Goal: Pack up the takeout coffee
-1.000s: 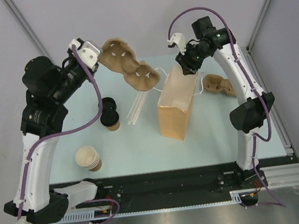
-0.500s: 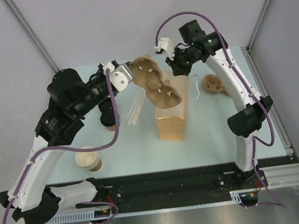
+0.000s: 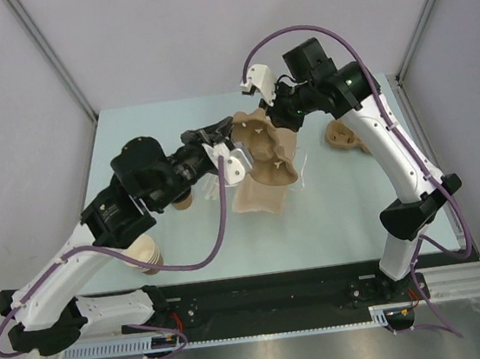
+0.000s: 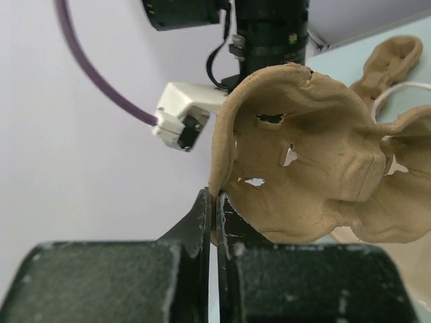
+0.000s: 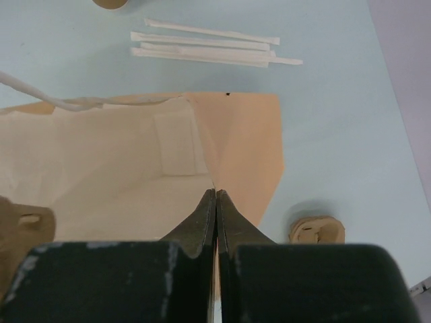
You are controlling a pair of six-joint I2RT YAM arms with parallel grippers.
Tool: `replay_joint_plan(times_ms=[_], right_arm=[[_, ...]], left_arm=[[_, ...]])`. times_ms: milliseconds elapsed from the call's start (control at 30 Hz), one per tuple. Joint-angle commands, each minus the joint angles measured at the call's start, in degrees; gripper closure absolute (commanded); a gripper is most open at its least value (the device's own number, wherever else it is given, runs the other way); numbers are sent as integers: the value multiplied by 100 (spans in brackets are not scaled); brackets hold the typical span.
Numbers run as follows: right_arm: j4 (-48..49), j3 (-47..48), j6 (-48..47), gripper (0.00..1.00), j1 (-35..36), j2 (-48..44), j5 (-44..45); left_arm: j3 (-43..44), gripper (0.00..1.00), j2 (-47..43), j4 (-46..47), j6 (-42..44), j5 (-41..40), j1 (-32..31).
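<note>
The coffee cup [image 3: 182,203] stands on the table [image 3: 350,218], left of the paper bag [image 5: 135,168], mostly hidden under the left arm [image 3: 148,178]. The left gripper [image 4: 214,202] pinches a cup carrier [image 4: 316,175] by its rim above the bag. The right gripper [image 5: 215,196] clamps the bag's edge.

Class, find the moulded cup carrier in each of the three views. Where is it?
Top external: cup carrier at centre, above the paper bag.
Left wrist: centre-right, pinched by the left claw.
Right wrist: bottom-left corner, edge only.
Shared landmark: the paper bag.
</note>
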Motion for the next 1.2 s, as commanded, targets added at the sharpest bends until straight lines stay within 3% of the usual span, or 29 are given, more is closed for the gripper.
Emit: replay_joint_plan(times_ms=[0, 500, 667, 833, 1167], right_arm=[[73, -176, 300, 100, 93, -248, 99], [-50, -194, 301, 100, 243, -371, -175], [-50, -212, 222, 100, 234, -442, -218], [-6, -168, 256, 100, 243, -442, -245], [-340, 140, 494, 100, 295, -415, -412]], left_arm=[[-525, 100, -265, 706, 817, -660, -268], [-1580, 100, -582, 1418, 2084, -933, -559], [-1378, 100, -591, 1156, 2058, -1003, -532], [-1563, 100, -680, 1463, 2383, -942, -488], [-1729, 100, -653, 418, 2076, -669, -935]])
